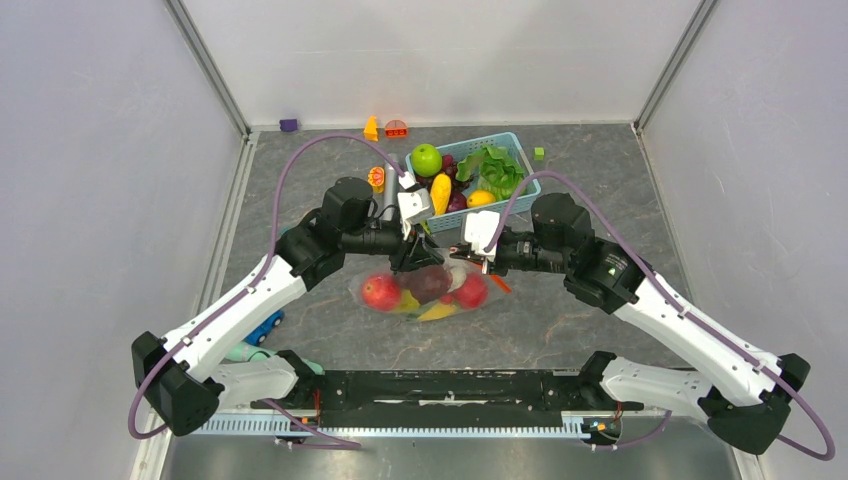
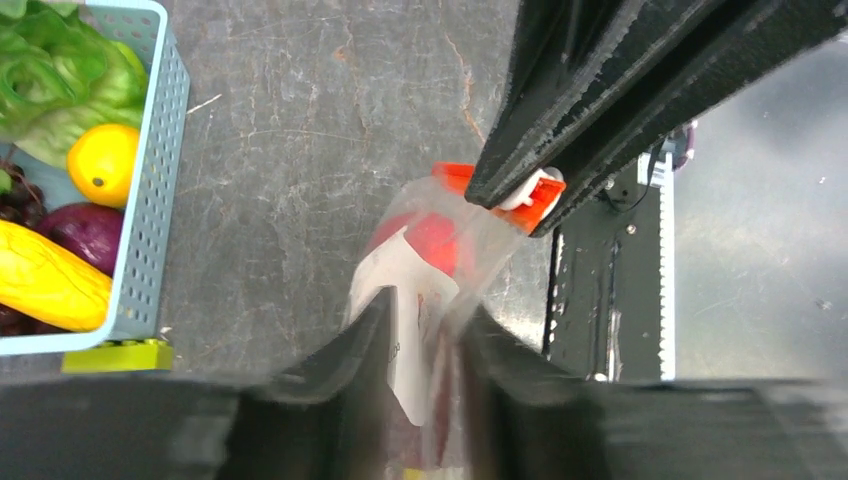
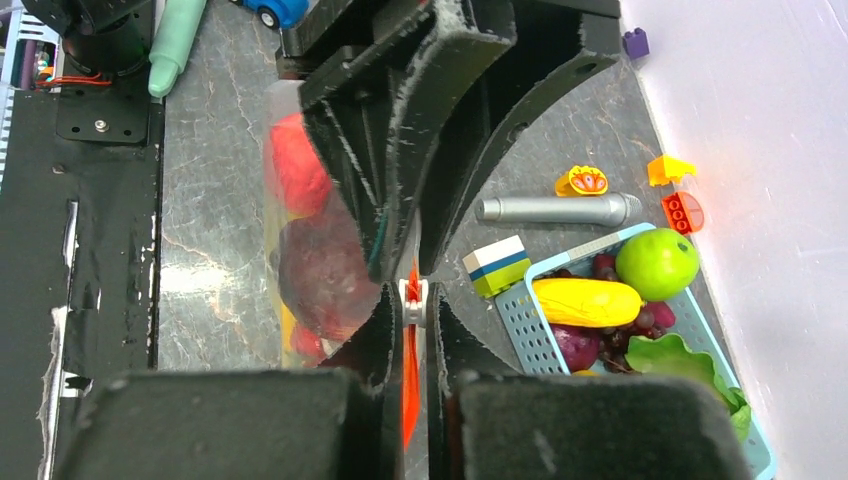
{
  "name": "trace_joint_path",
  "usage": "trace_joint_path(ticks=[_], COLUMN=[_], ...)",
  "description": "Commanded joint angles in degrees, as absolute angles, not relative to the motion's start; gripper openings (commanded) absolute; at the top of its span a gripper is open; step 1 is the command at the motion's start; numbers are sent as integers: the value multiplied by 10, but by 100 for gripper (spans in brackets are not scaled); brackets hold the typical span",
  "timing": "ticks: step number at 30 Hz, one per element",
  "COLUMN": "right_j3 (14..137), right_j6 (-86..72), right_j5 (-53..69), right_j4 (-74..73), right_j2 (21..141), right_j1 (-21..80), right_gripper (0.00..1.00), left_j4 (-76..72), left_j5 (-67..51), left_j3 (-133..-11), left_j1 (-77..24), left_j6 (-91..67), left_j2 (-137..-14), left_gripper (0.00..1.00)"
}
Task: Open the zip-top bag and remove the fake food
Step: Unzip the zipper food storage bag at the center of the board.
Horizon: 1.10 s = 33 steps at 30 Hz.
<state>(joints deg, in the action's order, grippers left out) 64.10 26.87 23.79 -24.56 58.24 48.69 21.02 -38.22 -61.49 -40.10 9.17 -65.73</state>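
1 zip-top bag (image 1: 412, 300) | 2 red fruits (image 1: 381, 291) | 1 maroon fruit (image 1: 430, 283) | 1 basket (image 1: 528, 160)

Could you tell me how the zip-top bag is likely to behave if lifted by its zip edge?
Probably floppy: the bag is thin, wrinkled film draped around the toy fruit. Likely to hang unevenly, since the right gripper pinches only the zip strip, with the fruit bunched away from it. The round pieces may shift inside.

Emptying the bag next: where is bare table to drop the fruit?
Free: the strip between zip-top bag and black base rail, and right of the blue basket toward the wall. Crowded: behind the bag, by basket, toy blocks and silver cylinder.
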Motion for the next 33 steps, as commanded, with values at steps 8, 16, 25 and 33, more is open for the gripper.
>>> trace_joint_path(ticks=[8, 16, 25, 33], right_j3=[647, 648, 648, 639], right_j6=[270, 268, 267, 257], right_j5=[283, 298, 293, 258], right_j4=[-242, -242, -240, -240], right_j2=[590, 595, 601, 596], right_j1=[485, 485, 485, 486], right_gripper=[0, 0, 0, 0], left_j4=[171, 160, 156, 169], left_j5=[-425, -446, -456, -428], left_j3=[-627, -636, -637, -637], left_j1=[-399, -399, -403, -403], left_j6=[88, 72, 66, 76], left_j2=[-638, -644, -638, -620], left_gripper=[57, 51, 23, 2])
